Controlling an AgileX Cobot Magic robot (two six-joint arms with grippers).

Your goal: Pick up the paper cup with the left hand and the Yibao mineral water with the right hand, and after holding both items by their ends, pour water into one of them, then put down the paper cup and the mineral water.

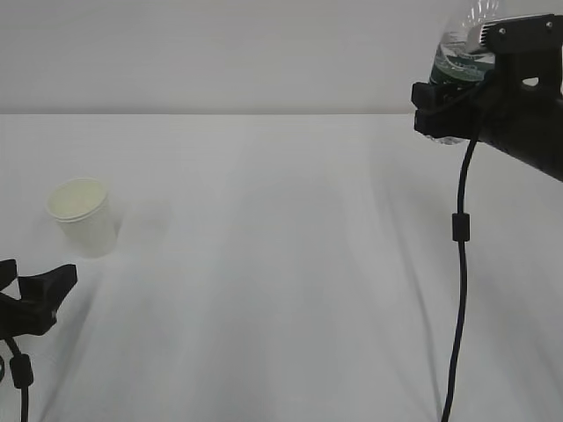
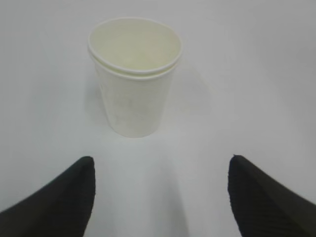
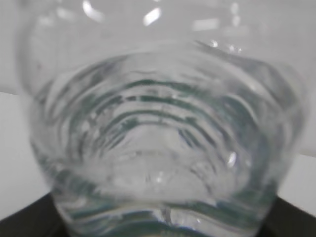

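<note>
— Left hand [image 1: 31, 294]: how is it placed, and is anything gripped?

— Its jaws are spread wide and nothing is gripped. It is held low over the table [image 1: 281, 290], just short of the paper cup [image 1: 84, 215]. In the left wrist view the paper cup is seen upright between and beyond the two fingertips [image 2: 69, 197], untouched.

— So the cup pickup is not yet done?

— No contact is shown, so that step is judged to be outstanding.

— And on the right?

— The Yibao mineral water [image 1: 462, 53] is clamped by the right hand [image 1: 457, 105] and is held high, well clear of the table and well apart from the cup. In the right wrist view the frame is filled by the ribbed body of the bottle, with water inside it.

— What is left, then?

— One pickup out of two is judged complete. The cup must be grasped and lifted, the water poured, and both items set down.
</note>
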